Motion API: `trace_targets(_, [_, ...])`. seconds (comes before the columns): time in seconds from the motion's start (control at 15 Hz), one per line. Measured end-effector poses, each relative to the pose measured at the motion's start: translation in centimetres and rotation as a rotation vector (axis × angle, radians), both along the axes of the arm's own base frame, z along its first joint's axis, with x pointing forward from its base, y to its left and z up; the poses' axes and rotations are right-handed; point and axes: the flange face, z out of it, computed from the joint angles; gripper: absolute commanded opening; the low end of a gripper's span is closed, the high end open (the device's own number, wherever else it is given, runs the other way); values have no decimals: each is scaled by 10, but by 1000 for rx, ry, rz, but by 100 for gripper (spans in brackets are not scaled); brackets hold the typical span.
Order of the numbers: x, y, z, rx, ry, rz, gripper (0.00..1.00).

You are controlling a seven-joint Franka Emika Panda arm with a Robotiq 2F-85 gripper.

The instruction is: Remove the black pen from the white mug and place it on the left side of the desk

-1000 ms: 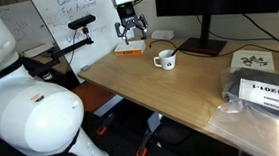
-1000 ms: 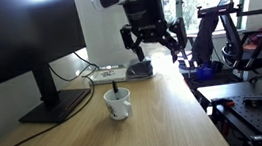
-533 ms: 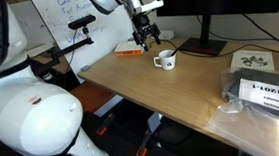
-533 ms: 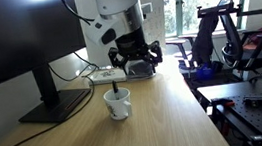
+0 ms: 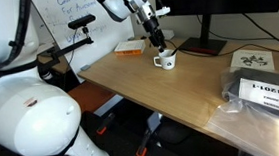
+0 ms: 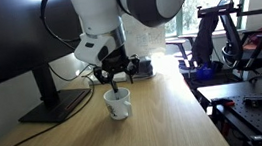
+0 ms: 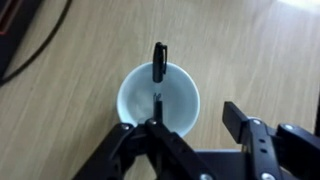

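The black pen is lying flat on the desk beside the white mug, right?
Not quite. The black pen is not lying on the desk beside the white mug. It stands inside the mug, as the wrist view shows looking down into it.

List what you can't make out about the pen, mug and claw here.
- Thin black pen: lower end hidden inside the small white ceramic mug, wrist view.
- Pen in an exterior view: too small, masked by the claw.
- Whether claw touches pen: dark blur in an exterior view.

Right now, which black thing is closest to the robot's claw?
The thin black pen standing in the white mug, just below the gripper. The black monitor and the black bag sit farther away.
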Motion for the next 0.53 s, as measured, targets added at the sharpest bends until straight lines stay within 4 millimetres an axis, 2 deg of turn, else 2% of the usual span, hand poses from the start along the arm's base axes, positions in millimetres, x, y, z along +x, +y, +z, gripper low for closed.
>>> trace_targets(0.27, [13, -3, -16, 6, 45, 63, 67])
trace_targets(0.53, [24, -11, -34, 13, 60, 56, 66])
